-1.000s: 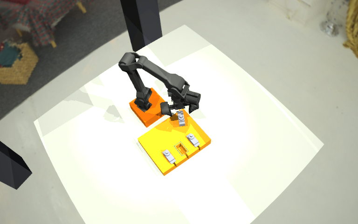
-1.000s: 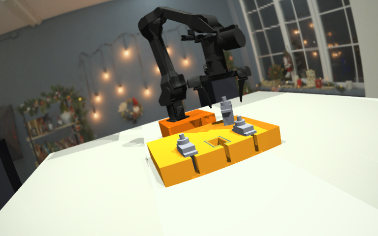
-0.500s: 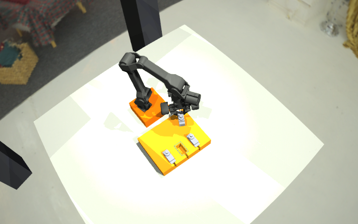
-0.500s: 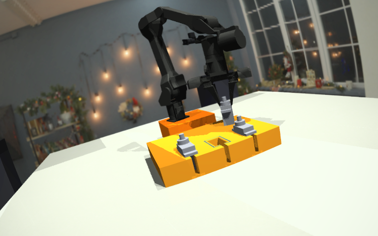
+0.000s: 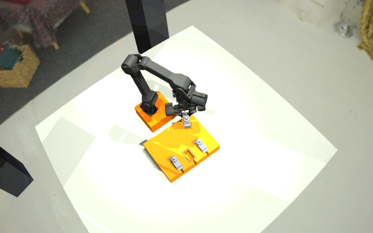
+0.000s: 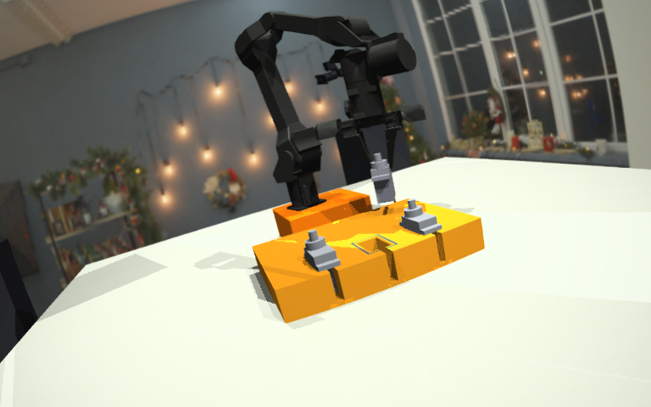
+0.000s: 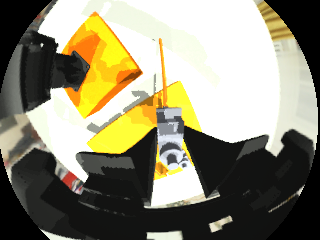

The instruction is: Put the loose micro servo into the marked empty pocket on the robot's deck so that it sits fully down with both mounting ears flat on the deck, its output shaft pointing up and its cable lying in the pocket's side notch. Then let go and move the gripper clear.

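Observation:
The loose grey micro servo [image 5: 187,123] [image 6: 383,184] [image 7: 170,131] is upright, its output shaft pointing up. My gripper [image 5: 186,114] [image 6: 381,165] [image 7: 170,130] is shut on it, one finger on each side. The servo hangs a little above the back corner area of the yellow-orange deck [image 5: 164,142] [image 6: 297,297] [image 7: 115,135]. Its orange cable [image 7: 163,75] runs off behind it, away from the deck. The marked pocket [image 5: 189,155] [image 6: 379,244] is empty, outlined in grey, near the deck's front edge. Its side notch [image 5: 195,161] [image 6: 392,264] opens through the front face.
Two seated servos flank the pocket, one on the left [image 5: 176,162] [image 6: 320,252] and one on the right [image 5: 201,145] [image 6: 420,220], shafts up. The arm's orange base block [image 5: 154,124] [image 6: 307,220] [image 7: 107,75] stands behind the deck. Dark pillars rise past the table's edges.

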{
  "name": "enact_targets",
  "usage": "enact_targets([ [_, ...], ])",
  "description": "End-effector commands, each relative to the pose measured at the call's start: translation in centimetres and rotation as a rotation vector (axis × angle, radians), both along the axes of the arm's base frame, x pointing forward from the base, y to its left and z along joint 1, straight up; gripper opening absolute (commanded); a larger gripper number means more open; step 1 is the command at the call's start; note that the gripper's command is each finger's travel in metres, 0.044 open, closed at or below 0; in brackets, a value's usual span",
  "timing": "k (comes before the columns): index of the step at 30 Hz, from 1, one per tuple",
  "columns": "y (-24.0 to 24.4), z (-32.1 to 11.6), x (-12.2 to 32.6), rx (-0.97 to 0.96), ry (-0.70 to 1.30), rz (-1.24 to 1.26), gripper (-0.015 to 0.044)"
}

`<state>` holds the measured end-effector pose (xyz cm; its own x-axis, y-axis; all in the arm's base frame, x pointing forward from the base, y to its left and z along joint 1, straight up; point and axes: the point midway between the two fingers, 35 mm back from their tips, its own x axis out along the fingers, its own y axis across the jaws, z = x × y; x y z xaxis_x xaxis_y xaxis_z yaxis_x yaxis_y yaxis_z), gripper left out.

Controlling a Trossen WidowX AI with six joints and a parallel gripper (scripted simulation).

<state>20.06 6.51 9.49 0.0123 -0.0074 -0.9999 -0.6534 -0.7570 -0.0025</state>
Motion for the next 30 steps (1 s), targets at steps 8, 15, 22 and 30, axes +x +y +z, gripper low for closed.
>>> enact_targets([
  [8,-0.1,0.5,-0.2,0.008,-0.012,0.004,0.0],
  [15,0.1,0.6,2.2,0.008,-0.014,0.004,0.0],
  [22,0.4,0.7,5.2,0.008,-0.017,0.004,0.0],
  [30,-0.6,0.7,5.2,0.007,-0.017,0.004,0.0],
])
